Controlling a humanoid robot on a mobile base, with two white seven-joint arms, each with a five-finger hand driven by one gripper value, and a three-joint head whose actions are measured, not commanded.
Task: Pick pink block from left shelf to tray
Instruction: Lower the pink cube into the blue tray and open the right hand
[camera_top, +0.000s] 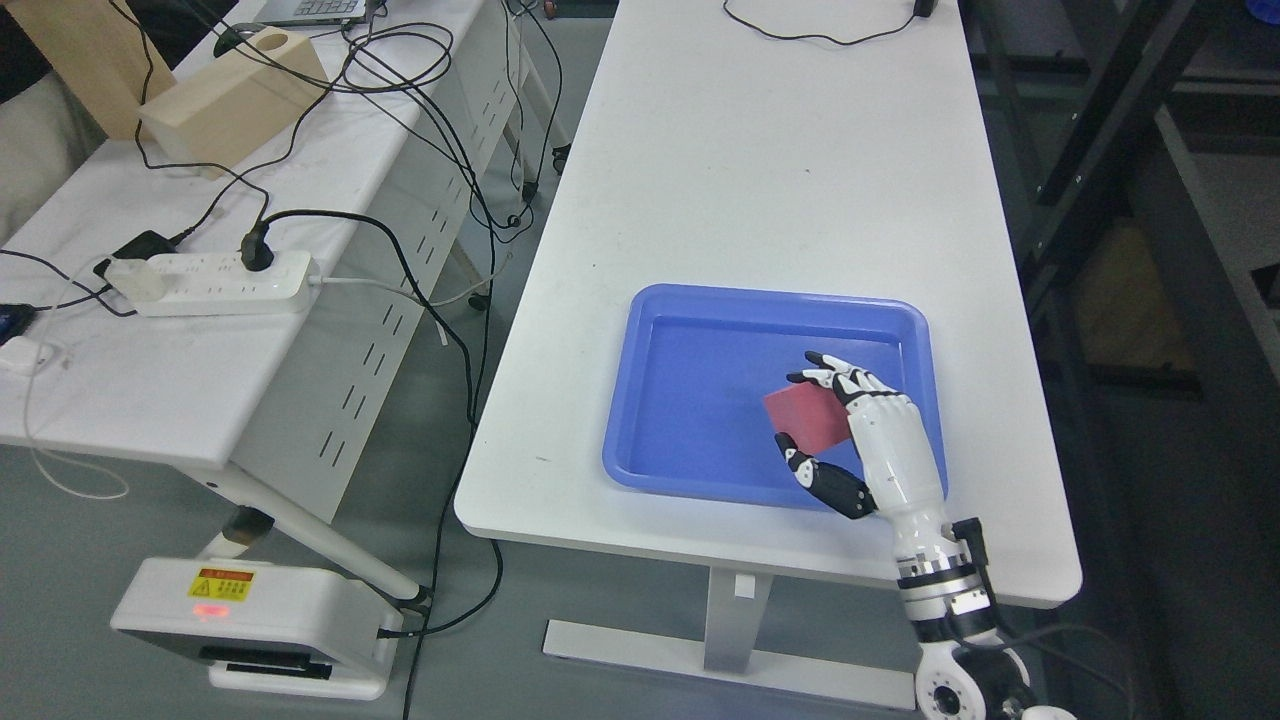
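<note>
Right robot hand (815, 425) comes in from the lower right corner and reaches over the near right part of the blue tray (700, 300). Its fingers above and thumb below are wrapped around the pink block (805, 418), gripping it. The block sits over the tray's inside, toward the right wall; whether it already rests on the tray floor or hangs just above it cannot be told from this angle. The tray lies on the white counter (760, 150), near its front edge. No left robot hand shows in the head view, but a dark metal shelf is visible at the right edge.

Judging by this, the carrying part of the job looks finished and the placing step is in hand. The next move seems to call for lowering the block until it sits flat on the tray floor, then spreading the fingers and thumb to let go, and lifting the hand clear without dragging the block or catching the tray's raised rim.
</note>
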